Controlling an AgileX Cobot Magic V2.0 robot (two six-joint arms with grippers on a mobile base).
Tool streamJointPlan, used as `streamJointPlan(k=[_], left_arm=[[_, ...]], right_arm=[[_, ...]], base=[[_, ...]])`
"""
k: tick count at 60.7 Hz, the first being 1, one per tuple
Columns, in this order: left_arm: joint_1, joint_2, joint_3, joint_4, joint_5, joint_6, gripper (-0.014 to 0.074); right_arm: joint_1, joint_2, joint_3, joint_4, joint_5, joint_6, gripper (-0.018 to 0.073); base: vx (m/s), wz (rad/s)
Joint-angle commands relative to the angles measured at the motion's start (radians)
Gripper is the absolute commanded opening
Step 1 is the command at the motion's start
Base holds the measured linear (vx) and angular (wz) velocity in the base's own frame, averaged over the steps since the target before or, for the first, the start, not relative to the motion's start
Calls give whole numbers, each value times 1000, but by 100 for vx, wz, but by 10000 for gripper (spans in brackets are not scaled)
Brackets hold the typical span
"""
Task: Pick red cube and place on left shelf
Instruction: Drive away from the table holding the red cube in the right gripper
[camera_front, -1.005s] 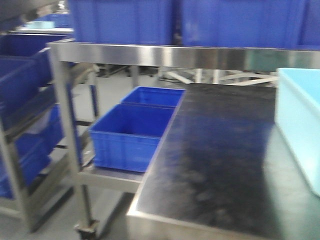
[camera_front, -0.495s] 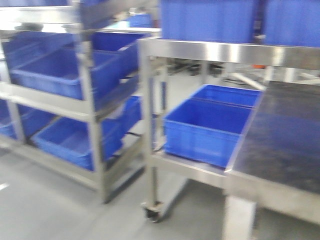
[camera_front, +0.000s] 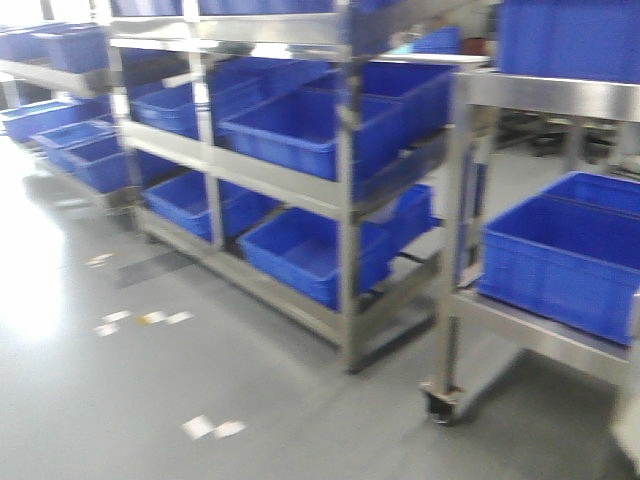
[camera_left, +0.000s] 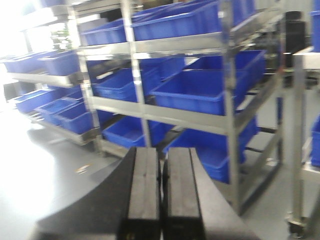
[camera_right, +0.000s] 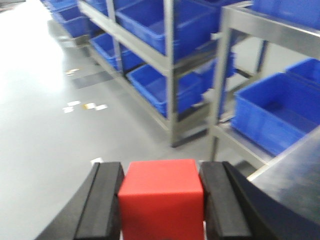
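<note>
The red cube fills the bottom centre of the right wrist view, held above the grey floor. My right gripper is shut on it, one black finger pressed against each side face. In the left wrist view my left gripper is shut with nothing between its pads. A steel shelf rack holding several blue bins stands left of centre in the front view. The same shelf rack rises ahead of the left gripper, and the shelf rack also stands beyond the cube.
A wheeled steel table stands at the right with a blue bin on its lower level. Its caster rests on the floor. More racks of blue bins line the far left. Paper scraps lie on the floor. A dark tabletop corner is close at the right.
The front view has swung to the left. The dark tabletop and pale blue bin have left the frame, and the shelf rack has come to the middle.
</note>
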Motion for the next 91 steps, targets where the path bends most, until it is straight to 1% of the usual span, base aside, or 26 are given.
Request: streamJointPlan(k=[1, 27, 54, 91], left_arm=[[-6, 8, 22, -4, -84, 2, 106], [-6, 8, 22, -4, -84, 2, 106], [-6, 8, 22, -4, -84, 2, 106], [-6, 8, 22, -4, -84, 2, 106]], right_arm=[[-3, -1, -31, -23, -92, -2, 57], [-3, -1, -31, -23, -92, -2, 57], [-3, -1, -31, -23, -92, -2, 57], [-3, -1, -31, -23, -92, -2, 57]], base=[[-24, 50], [-25, 63], [-28, 51], [-29, 37]])
